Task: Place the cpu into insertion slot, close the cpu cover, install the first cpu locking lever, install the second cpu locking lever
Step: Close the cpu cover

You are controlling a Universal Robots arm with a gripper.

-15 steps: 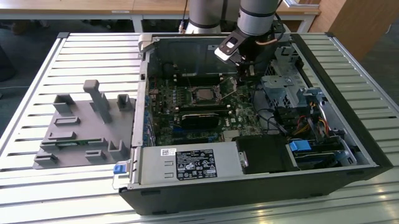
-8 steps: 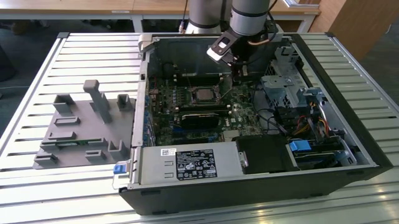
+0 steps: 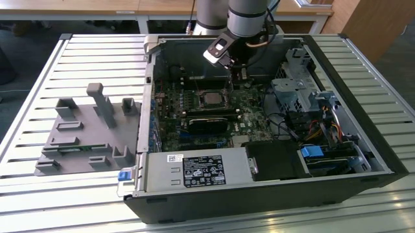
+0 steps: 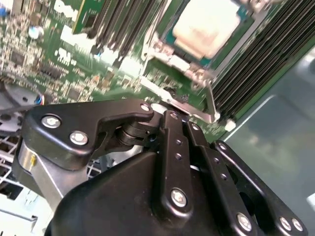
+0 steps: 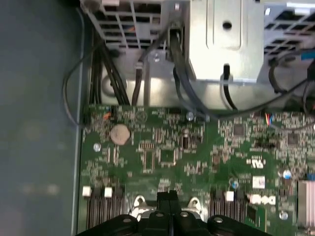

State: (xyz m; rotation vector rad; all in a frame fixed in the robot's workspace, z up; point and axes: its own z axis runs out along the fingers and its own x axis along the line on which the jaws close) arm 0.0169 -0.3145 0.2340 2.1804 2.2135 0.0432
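The cpu [image 4: 206, 24] is sitting flat in the insertion slot [image 3: 227, 99] with its silver face showing. The slot is on the green motherboard [image 5: 162, 147] inside the open computer case [image 3: 259, 204]. The silver frame of the cpu cover [image 4: 194, 73] is showing along the chip's edge nearest the gripper; cannot tell whether it is lying fully flat. The gripper [image 4: 170, 114] is hovering just beside the socket, apart from the chip. Its black fingers [image 5: 162, 196] are pressing together; cannot tell whether anything thin is caught between them. The case is resting on a slatted worktop [image 3: 77, 53], with a grey fixture block [image 3: 71, 141] lying toward the exterior view's left.
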